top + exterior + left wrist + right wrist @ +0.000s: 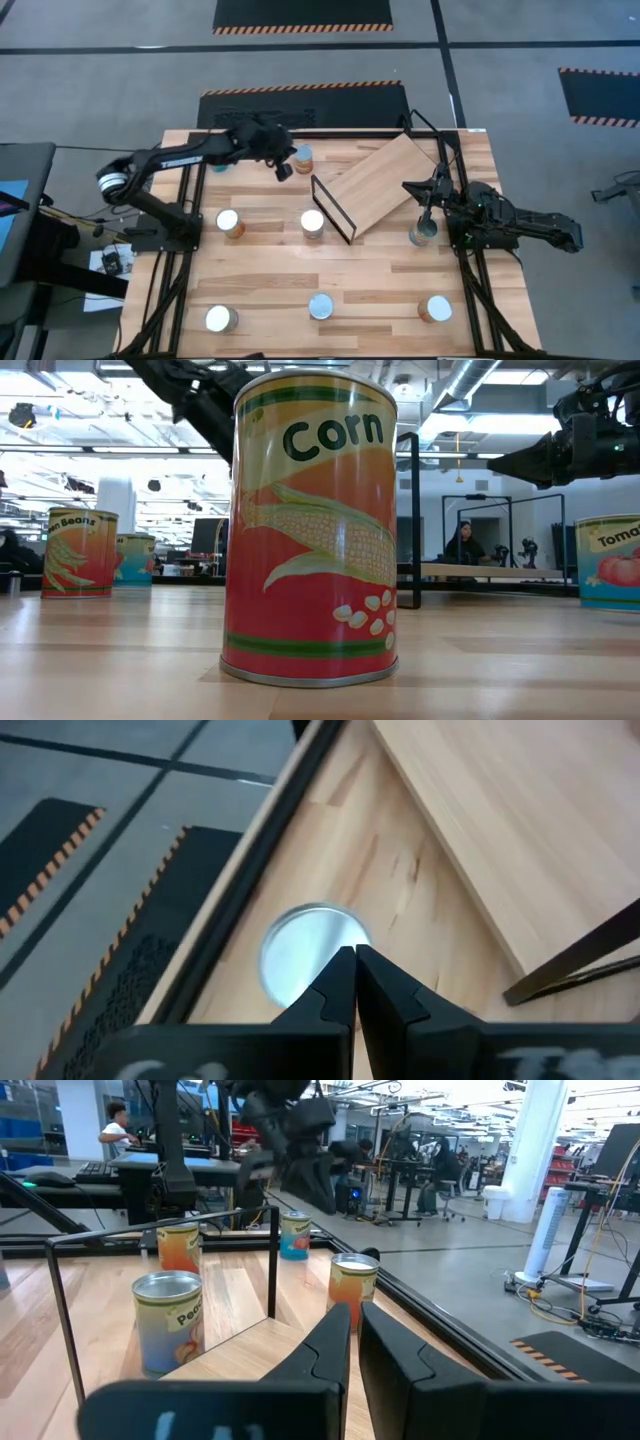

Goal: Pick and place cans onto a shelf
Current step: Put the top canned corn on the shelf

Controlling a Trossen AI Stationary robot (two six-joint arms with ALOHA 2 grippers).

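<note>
Several cans stand upright on the slatted table. One silver-topped can (302, 157) (305, 948) stands near the far edge, and my left gripper (283, 168) (355, 956) hangs shut just above it, apart from it. The shelf (385, 178), a light-wood board with a black wire frame (333, 210) at its near-left end, lies slanted at the far right. My right gripper (415, 192) (355, 1320) is slightly open and empty over the shelf's right edge, pointing toward the table's left. A grey-topped can (424, 233) stands just near of it.
More cans stand at mid-table (231, 222) (312, 223) and along the near edge (220, 318) (320, 306) (437, 309). A blue can (220, 163) stands far left. The corn can (310, 530) fills the low view. People show in the room beyond.
</note>
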